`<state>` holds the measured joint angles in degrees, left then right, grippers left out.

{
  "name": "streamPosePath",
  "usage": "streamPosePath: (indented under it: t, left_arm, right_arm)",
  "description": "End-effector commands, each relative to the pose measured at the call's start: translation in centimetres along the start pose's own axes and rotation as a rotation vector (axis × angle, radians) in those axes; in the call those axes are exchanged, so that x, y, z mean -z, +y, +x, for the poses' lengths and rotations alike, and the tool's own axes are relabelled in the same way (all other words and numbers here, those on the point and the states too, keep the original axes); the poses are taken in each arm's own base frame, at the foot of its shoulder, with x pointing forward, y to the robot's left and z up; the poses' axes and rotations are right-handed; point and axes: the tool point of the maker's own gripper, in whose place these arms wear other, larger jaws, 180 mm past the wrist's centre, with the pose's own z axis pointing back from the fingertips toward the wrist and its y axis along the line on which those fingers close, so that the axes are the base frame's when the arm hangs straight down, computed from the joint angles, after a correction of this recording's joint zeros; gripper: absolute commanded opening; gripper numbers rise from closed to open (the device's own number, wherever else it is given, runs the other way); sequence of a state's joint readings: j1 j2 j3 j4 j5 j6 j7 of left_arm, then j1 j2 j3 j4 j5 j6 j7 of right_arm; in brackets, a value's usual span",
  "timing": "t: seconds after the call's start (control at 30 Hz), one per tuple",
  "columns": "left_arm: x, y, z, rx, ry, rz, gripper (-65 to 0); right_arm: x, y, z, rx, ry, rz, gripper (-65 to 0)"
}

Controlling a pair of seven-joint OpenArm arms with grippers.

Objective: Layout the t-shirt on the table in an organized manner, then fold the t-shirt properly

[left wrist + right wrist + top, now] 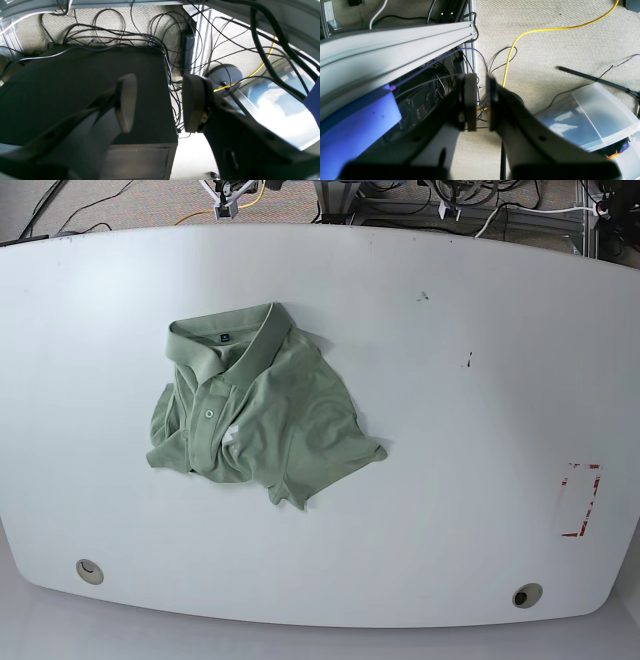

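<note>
both grippers are filling my wrist feeds, hanging off the table over the floor. on my left gripper (157,102) i'm seeing the pads standing well apart with nothing between them, pointing down at a black box (82,92) and a tangle of cables (155,42). my right gripper (480,101) is showing its pads nearly pressed together, a thin gap only, holding nothing, hovering over carpet (545,50) beside a yellow cable (520,37) and a clear bin (592,117). the tips of both grippers are showing at the top edge of the base view. the shirt (255,410) is lying crumpled on the table (450,510), left of centre in that view, collar toward the far edge, placket facing up, hem bunched and folded under. red tape (580,500) is sitting well apart from it, near the right edge
</note>
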<state>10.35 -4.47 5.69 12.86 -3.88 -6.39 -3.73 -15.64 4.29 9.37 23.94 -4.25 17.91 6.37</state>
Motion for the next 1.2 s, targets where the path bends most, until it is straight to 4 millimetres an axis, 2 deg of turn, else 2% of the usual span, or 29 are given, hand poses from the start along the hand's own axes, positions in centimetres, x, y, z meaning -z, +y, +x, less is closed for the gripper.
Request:
streamPosePath:
  t: [0.0, 0.83, 0.87, 0.9, 1.17]
  left_arm:
    - [-0.1, 0.3, -0.2, 0.002, 0.002, 0.005, -36.7]
    - [-0.1, 0.3, -0.1, 0.014, -0.001, 0.003, -36.8]
    - [-0.1, 0.0, -0.2, 0.001, -0.001, -0.001, -37.1]
    - [-0.1, 0.0, -0.2, 0.001, -0.001, -0.001, -37.1]
    - [-0.1, 0.0, -0.2, 0.001, -0.001, -0.001, -37.1]
  right_arm:
    - [-0.2, -0.4, -0.1, 0.005, -0.008, -0.006, -59.0]
    - [-0.3, -0.5, -0.4, 0.006, -0.003, -0.008, -59.1]
    - [0.2, 0.4, 0.7, 0.001, -0.015, 0.008, -58.8]
    - [0.3, 0.4, 1.2, -0.001, -0.024, 0.009, -58.8]
    - [0.4, 0.4, 1.6, 0.000, -0.029, 0.009, -58.8]
